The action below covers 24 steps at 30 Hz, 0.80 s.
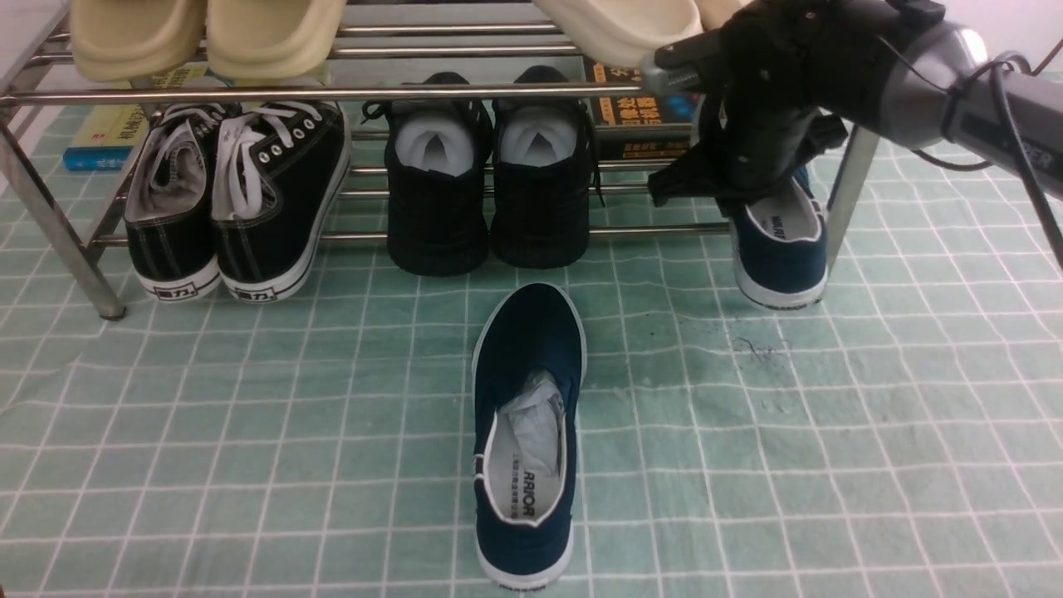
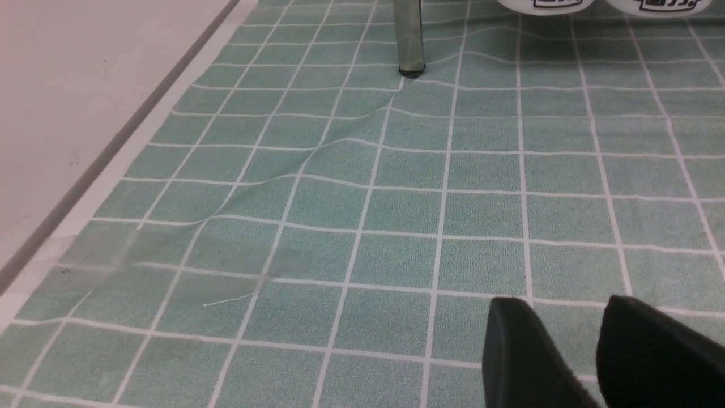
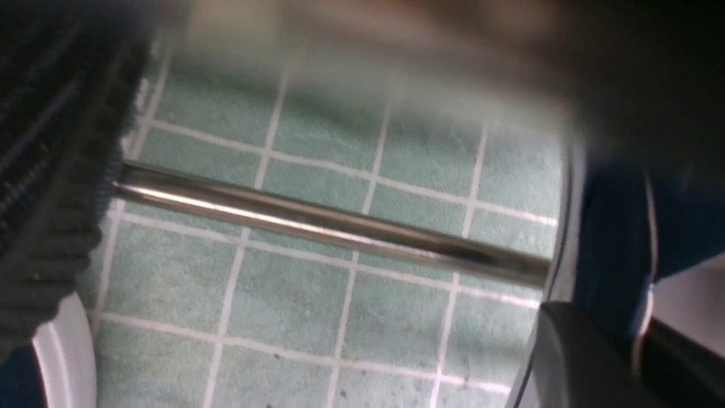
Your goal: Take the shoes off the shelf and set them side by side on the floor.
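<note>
Navy canvas slip-on [image 1: 526, 336], wrinkled gridded floor [image 1: 249, 432], shiny tubular shelf [image 1: 349, 93]

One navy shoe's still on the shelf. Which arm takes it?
Right. The right end effector is clamped on that navy shoe at the right end of the shelf; the left end effector hangs over the floor by its left leg.

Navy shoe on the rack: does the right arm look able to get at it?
Probably yes. The right hand is right over the navy shoe at the open end of the shelf, with nothing between them.
</note>
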Each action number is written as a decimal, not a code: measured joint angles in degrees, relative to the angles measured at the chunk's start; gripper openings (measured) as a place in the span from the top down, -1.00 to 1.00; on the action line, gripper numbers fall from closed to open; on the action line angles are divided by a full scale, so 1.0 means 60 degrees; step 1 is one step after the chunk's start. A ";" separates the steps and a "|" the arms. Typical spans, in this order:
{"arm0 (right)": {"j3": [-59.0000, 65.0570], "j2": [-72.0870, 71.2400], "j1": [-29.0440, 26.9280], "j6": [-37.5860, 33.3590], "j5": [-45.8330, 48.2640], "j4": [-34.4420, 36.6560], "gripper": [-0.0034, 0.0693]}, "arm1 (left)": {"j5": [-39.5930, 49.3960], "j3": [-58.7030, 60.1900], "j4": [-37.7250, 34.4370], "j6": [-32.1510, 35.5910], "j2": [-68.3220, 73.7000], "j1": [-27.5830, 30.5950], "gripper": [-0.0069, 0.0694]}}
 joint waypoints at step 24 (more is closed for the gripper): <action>0.3142 -0.4039 0.2021 -0.0122 0.2263 0.3365 0.83 | 0.0000 0.0000 0.0000 0.0000 0.0000 0.0000 0.19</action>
